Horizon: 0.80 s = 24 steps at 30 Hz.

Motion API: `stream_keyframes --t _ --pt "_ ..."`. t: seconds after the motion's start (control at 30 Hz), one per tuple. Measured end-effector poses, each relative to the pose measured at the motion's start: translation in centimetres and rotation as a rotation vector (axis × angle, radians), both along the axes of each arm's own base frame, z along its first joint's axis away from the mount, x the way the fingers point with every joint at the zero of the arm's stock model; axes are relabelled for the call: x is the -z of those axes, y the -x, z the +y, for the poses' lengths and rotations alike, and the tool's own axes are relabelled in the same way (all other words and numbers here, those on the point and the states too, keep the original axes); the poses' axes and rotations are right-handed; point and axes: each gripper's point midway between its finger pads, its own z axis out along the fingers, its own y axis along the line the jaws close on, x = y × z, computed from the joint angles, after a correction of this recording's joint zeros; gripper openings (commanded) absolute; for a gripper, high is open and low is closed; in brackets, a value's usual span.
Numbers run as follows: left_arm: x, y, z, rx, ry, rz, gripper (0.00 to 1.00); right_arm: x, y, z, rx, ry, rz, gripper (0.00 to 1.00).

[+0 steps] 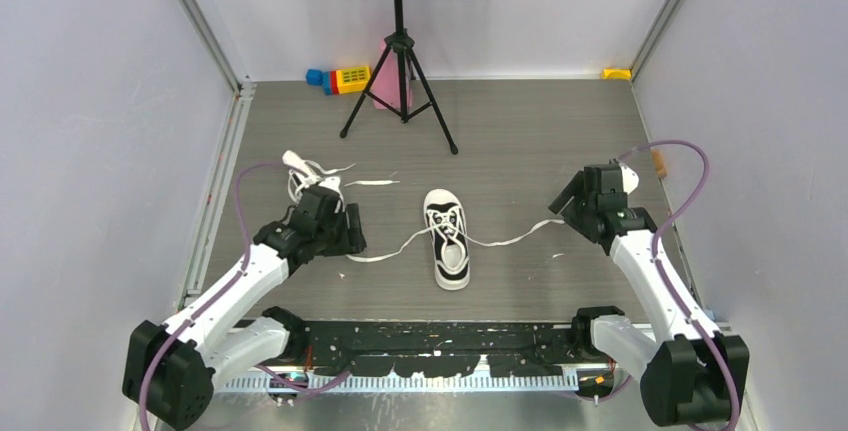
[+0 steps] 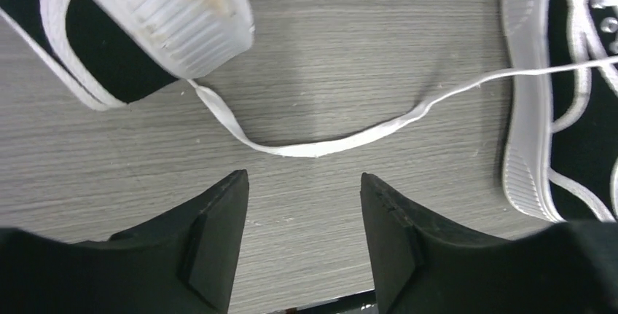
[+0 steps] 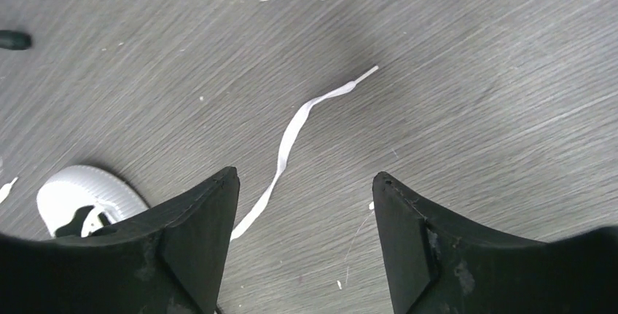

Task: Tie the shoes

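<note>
Left wrist: L gripper (image 2: 302,183) spread, empty, over a slack lace (image 2: 313,148) running to centre shoe (image 2: 525,73) at right; 2nd shoe (image 2: 182,15) top left. R gripper (image 3: 306,179) also spread, empty, above other lace end (image 3: 291,135) on table (image 3: 474,73).

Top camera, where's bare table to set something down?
Free: between the tripod and right gripper, and the near side of the right lace. Crowded: left of the middle shoe, with the second shoe, left lace and left gripper.
</note>
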Motion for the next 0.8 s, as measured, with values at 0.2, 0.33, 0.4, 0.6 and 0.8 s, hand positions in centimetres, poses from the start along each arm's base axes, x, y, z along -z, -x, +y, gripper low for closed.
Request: stream_keyframes --t 0.2,0.33,0.4,0.6,0.8 --pt "-4.6 -2.0 -2.3 0.136 -0.071 -0.134 0.68 -2.7 -0.3 0.8 -0.069 -0.016 -0.069 0.81" --pt "-4.7 -2.9 -4.6 0.254 -0.058 -0.159 0.67 -4.0 -0.7 2.5 -0.164 -0.072 -0.101 0.81" --pt "-3.3 -3.0 -5.8 0.325 -0.049 -0.121 0.66 -4.2 -0.5 3.4 -0.207 -0.102 -0.105 0.81" --pt "1.1 -2.0 -8.5 0.524 -0.094 -0.012 0.63 -5.4 0.1 5.3 -0.299 -0.179 -0.139 0.81" --pt "1.9 -1.8 -10.4 0.637 -0.121 -0.001 0.6 -6.1 0.4 6.3 -0.342 -0.219 -0.16 0.8"
